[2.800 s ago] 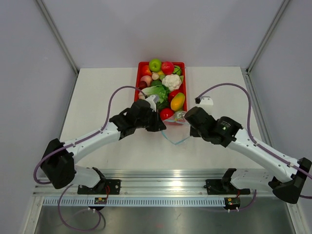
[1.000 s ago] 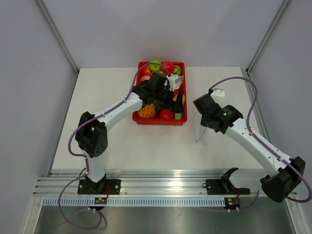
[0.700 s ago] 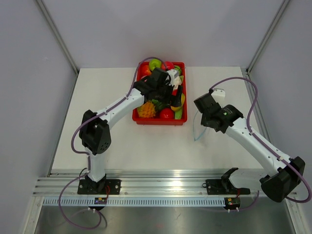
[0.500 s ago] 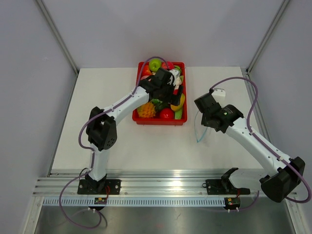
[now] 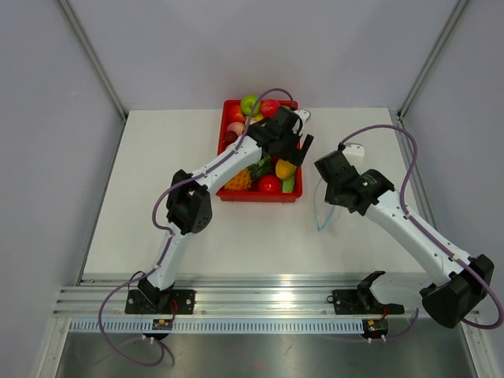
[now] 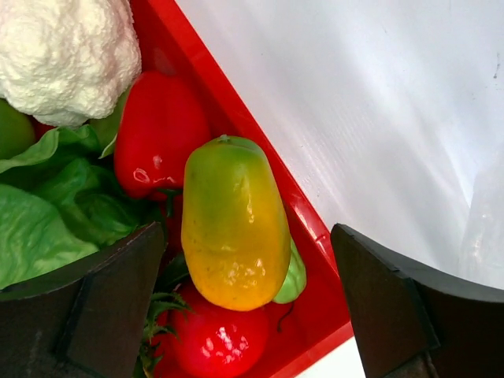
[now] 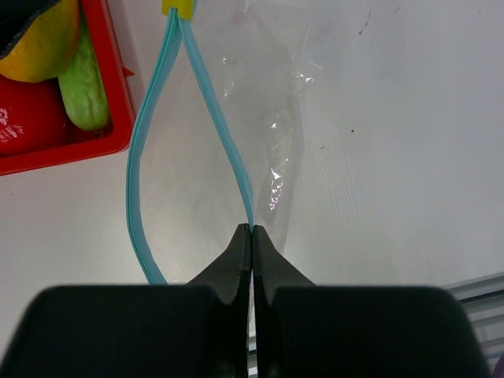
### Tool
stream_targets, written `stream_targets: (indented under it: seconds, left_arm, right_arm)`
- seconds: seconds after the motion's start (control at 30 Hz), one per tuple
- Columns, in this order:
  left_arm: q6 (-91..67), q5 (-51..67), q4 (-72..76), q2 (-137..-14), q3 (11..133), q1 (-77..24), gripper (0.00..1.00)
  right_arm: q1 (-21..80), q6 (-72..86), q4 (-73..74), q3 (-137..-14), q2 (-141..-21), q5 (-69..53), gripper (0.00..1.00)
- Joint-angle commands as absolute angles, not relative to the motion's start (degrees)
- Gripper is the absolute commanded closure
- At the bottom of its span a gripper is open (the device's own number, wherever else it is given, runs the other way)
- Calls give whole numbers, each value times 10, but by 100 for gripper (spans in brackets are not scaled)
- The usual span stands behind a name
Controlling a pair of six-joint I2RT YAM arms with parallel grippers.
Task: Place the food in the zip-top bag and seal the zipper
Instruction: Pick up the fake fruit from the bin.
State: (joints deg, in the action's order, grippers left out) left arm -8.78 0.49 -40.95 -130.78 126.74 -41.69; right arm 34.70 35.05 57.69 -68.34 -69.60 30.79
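The food lies in a red tray (image 5: pixel 221 154): a green apple (image 5: pixel 250 104), a cauliflower (image 6: pixel 67 55), leafy greens (image 6: pixel 39 213), a red tomato (image 6: pixel 216 342) and an orange-yellow mango (image 6: pixel 234 223). My left gripper (image 6: pixel 246 230) hangs open over the tray's right side, one finger on each side of the mango and not touching it. Right of the tray, my right gripper (image 7: pixel 251 228) is shut on the zipper (image 7: pixel 223 134) of the zip-top bag (image 7: pixel 276 102). The bag hangs from it above the table, its mouth spread into a loop with a yellow slider (image 7: pixel 177 8) at the far end.
The tray's right wall (image 6: pixel 315 236) runs just under my left gripper's right finger. A green cucumber-like piece (image 7: pixel 83 87) lies against that wall. The bag (image 5: pixel 321 211) hangs a short way right of the tray's near right corner, over white table (image 5: pixel 157 197).
My left gripper has moved in over the tray, from its near edge to over the mango at the right side. The right gripper has kept the bag nearly still.
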Motion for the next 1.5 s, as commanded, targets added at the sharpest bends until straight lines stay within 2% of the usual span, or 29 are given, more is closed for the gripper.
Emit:
stream_targets:
  seconds: [0.0, 0.37, 0.5, 0.53, 0.57, 0.63, 0.67, 0.73, 0.87, 1.07, 1.3, 1.47]
  left_arm:
    - [-70, -25, -420, -1338, 1304, -417, 11]
    - [-69, -41, -421, -1356, 1308, -424, 25]
    - [-68, -40, -426, -1348, 1307, -425, 43]
    - [-67, -40, -427, -1342, 1303, -425, 52]
    - [-67, -43, -425, -1334, 1298, -425, 55]
    - [-67, -47, -419, -1300, 1274, -426, 63]
    - [-66, -48, -415, -1289, 1265, -426, 70]
    - [-66, -50, -411, -1246, 1240, -425, 77]
    - [-70, -48, -403, -1166, 1189, -425, 99]
    - [-132, 11, -325, -1020, 1061, -425, 100]
    - [-220, 230, -169, -935, 928, -428, 100]
    - [-360, 285, 66, -890, 791, -431, 100]
  right_arm:
    - [342, 349, 567, -690, -681, 301, 100]
    - [342, 345, 562, -685, -677, 297, 100]
    - [343, 345, 562, -684, -674, 298, 100]
    - [342, 346, 562, -684, -673, 298, 100]
    - [342, 346, 562, -684, -674, 298, 100]
    - [342, 345, 561, -683, -674, 297, 100]
    - [342, 347, 560, -683, -676, 295, 100]
    - [342, 349, 560, -683, -677, 293, 100]
    - [342, 350, 548, -682, -677, 274, 100]
    - [342, 355, 523, -672, -677, 237, 100]
    - [342, 359, 507, -676, -678, 205, 100]
    - [341, 372, 494, -679, -671, 179, 100]
